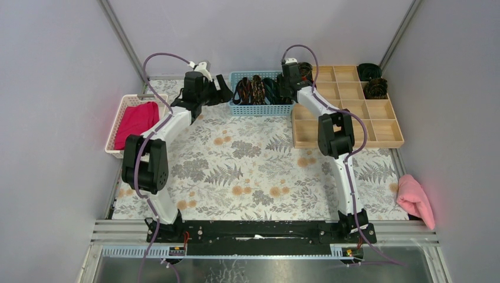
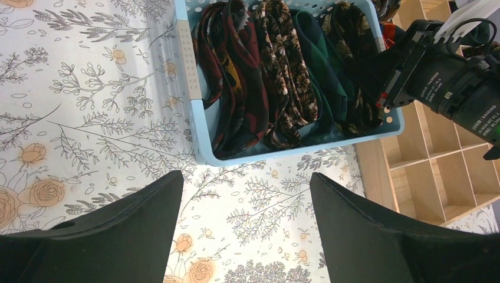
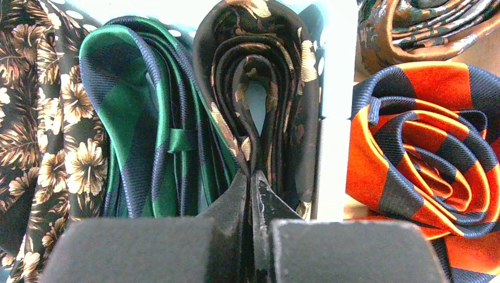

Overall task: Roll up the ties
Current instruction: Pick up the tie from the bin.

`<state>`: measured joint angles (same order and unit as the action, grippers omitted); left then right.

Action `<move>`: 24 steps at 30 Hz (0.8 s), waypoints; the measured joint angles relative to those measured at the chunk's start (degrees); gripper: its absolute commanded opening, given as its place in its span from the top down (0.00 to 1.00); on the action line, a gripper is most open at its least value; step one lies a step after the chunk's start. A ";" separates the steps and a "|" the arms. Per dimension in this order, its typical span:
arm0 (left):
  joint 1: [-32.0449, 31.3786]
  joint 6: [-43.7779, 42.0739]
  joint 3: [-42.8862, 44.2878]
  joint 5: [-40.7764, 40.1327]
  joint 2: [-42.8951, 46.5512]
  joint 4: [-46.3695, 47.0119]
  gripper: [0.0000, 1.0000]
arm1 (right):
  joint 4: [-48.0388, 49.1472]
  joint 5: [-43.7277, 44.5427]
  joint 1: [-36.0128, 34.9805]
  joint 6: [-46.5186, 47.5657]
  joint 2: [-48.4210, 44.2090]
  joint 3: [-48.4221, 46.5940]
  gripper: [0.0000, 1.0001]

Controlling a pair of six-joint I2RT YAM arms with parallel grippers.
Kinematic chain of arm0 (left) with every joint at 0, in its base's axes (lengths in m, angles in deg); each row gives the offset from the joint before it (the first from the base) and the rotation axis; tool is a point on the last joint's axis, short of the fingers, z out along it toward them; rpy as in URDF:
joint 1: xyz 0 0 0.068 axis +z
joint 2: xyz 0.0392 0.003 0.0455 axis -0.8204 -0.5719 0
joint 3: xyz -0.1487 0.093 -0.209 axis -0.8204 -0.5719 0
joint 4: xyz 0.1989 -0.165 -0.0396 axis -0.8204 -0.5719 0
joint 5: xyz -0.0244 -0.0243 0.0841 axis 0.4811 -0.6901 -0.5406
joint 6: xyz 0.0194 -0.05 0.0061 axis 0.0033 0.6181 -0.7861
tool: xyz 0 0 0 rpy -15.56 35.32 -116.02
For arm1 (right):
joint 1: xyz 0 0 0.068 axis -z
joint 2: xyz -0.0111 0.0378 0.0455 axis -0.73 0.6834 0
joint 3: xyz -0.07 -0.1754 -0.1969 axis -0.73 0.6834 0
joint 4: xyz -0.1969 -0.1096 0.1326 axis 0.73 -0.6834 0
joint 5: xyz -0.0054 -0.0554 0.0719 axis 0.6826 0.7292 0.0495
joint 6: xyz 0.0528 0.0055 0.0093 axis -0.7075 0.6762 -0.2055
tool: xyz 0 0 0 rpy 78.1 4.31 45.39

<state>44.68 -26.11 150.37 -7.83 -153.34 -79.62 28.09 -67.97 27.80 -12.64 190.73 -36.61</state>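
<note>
Right pincer point(image 3: 252, 188): your jaws are pressed together at the bottom centre of the right wrist view, and the tips nip an inner fold of the black gold-flecked tie point(image 3: 259, 76).
Black gold-flecked tie: it stands folded on edge in the blue basket point(image 3: 335, 165), against the basket's right wall.
Green tie point(image 3: 135, 118): just left of your tips, also on edge, touching the black one.
Floral tie point(image 3: 53, 147): at the left edge of that view, against the green one.
Orange-and-navy tie point(image 3: 424, 153): coiled at the right of that view, beyond the basket wall.
Left pincer point(image 2: 246, 177): your jaws stand wide apart and hold nothing. They hover over the floral table cover point(image 2: 88, 118), just short of the basket's near wall.
Wooden tray point(image 1: 354, 127): at the upper right of the top view, beside the basket. You can see two dark coils point(image 1: 375, 88) in its far right compartments.
Magenta cloth point(image 1: 137, 121): in the white basket point(image 1: 115, 127) at the left edge.
Pink towel point(image 1: 415, 200): at the right edge, lower down, off the cover.
</note>
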 measured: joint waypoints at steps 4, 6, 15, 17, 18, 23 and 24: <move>0.00 0.00 0.00 0.00 -0.42 -0.02 0.14 | 0.11 -0.72 0.20 -0.55 -0.02 0.00 1.00; 0.00 0.00 0.00 0.00 -0.61 -0.02 0.14 | 0.22 -0.85 0.22 -0.72 -0.15 0.20 1.00; 0.00 0.00 0.00 0.00 -0.81 -0.02 0.14 | 0.17 -2.71 0.39 -1.53 -2.32 0.85 1.00; 0.00 0.00 0.00 0.00 -0.98 -0.02 0.14 | 0.31 -3.26 0.39 -1.66 -3.10 0.83 1.00; 0.00 0.00 0.00 0.00 -1.09 -0.02 0.14 | 0.31 -3.52 0.42 -1.73 -3.48 0.74 1.00; 0.00 -0.02 0.00 0.00 -1.44 -0.02 0.14 | 0.50 -3.80 0.42 -2.10 -3.96 0.33 1.00; 0.00 -0.02 0.00 0.00 -1.44 -0.02 0.14 | 0.28 -3.80 0.42 -2.10 -3.96 0.17 0.98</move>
<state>44.68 -26.14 150.37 -7.83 -154.78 -79.64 28.38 -71.77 28.21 -14.74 186.77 -36.44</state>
